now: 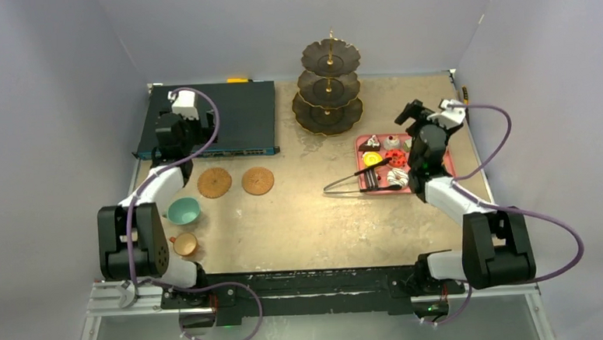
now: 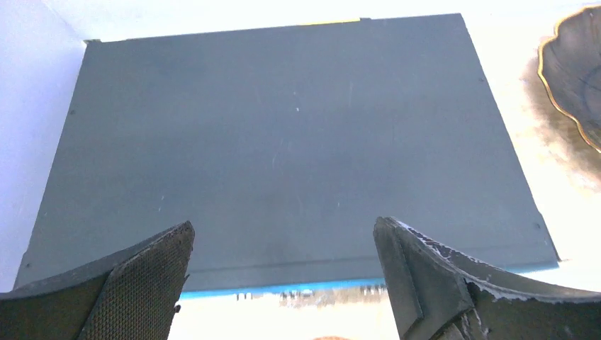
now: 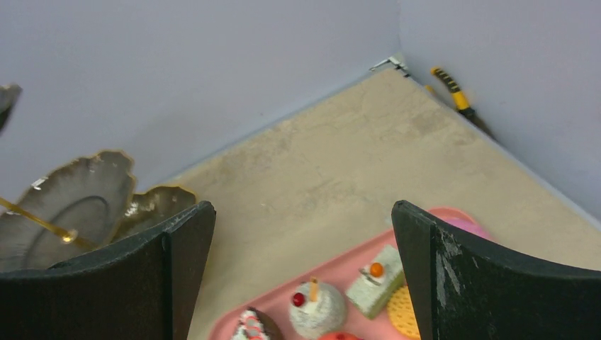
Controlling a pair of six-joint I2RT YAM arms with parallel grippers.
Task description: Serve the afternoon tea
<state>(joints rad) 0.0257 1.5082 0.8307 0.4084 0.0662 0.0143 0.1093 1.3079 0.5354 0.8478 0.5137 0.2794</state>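
Toy cakes and macarons (image 1: 385,159): assorted colours, gathered in a pink tray (image 3: 340,269) on the right side of the bench (image 1: 301,224).
Three-tier stand (image 1: 328,91): dark, scalloped, gold rod; upright at the far centre of the bench, just beyond the tray's far left corner.
Teal cup (image 1: 184,211): near left side, close to the left arm.
Tan cup (image 1: 184,243): smaller, just nearer than the teal cup.
Coasters, two, brown woven (image 1: 214,182) (image 1: 258,181): side by side, apart from both cups, in front of a dark flat box (image 1: 225,115).
Black tongs (image 1: 353,181): lying across the tray's near left part, closed end out on the bench.
Left end effector (image 2: 283,234): fingers spread wide, nothing between them, raised over the dark box.
Right end effector (image 3: 305,212): fingers spread wide, nothing between them, raised over the tray's far part.
Yellow-and-black handled tool (image 3: 453,92): far right corner, against the wall.
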